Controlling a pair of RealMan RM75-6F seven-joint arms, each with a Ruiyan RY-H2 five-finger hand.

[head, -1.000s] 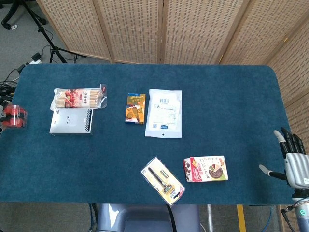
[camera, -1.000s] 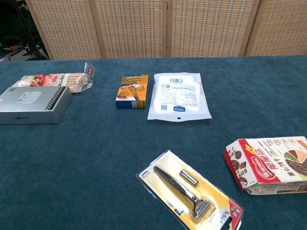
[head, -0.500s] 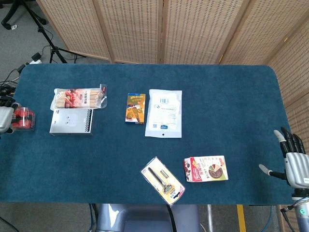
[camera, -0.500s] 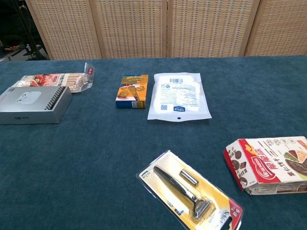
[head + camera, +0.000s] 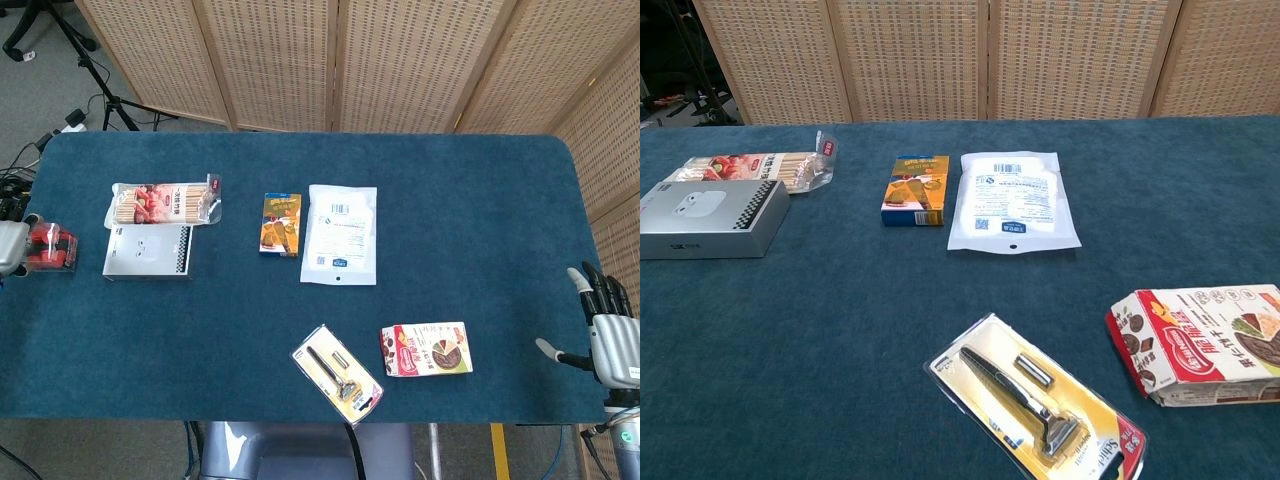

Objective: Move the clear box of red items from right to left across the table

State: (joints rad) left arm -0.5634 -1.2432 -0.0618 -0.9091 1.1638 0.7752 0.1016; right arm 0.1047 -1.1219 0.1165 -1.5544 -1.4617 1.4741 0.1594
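Head view: the clear plastic box of red items (image 5: 52,250) sat at the far left edge of the blue cloth-covered bench (image 5: 470,200), its long axis running left-right. The left hand (image 5: 9,247) touched the box's left end; whether it was gripping could not be determined, as most of the hand was cut off by the frame. The grey rectangular carton (image 5: 147,252) lay just right of the box, apart from it. The right hand (image 5: 606,338) hung past the right edge, fingers spread, holding nothing, well apart from the box. The transfer appeared essentially complete.

Chest view: neither hand nor box appeared. The packaged razor (image 5: 1038,400) lay nearest.
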